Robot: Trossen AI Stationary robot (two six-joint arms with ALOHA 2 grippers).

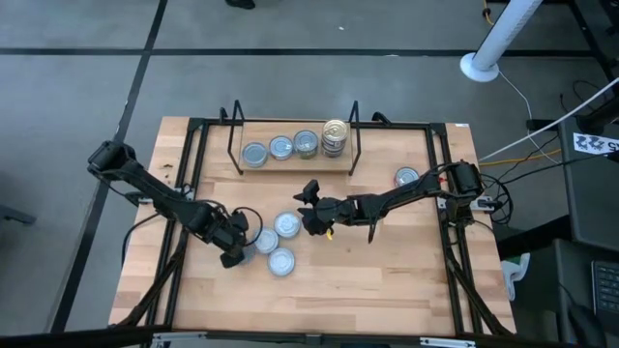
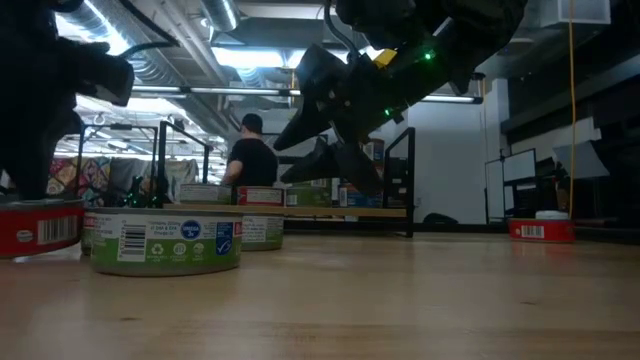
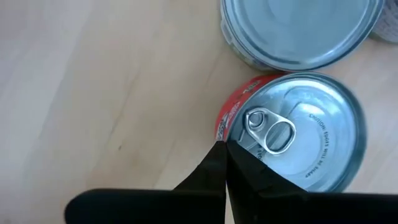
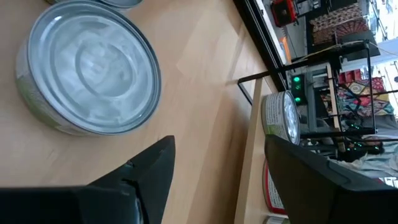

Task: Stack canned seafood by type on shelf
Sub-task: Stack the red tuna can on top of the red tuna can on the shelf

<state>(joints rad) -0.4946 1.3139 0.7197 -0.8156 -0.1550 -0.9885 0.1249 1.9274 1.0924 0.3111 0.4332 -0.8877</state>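
The left gripper [image 1: 235,253], jaws pressed together, touches the red-labelled tin [image 3: 298,134] mid-table. The right gripper [image 1: 308,205] hovers with jaws spread beside another tin [image 1: 287,225], with bare table [image 1: 387,280] around and the shelf [image 1: 290,166] well apart.

On the far middle of the table [image 1: 387,280], the shelf [image 1: 293,162], holding four tins in a row [image 1: 281,147]; at its right end, a taller stack [image 1: 335,137]. Near of the shelf, mid-table, three loose tins [image 1: 283,226] clustered between the left gripper [image 1: 238,249] and the right gripper [image 1: 311,211]. Far right, by the frame rail, a lone tin [image 1: 407,178].
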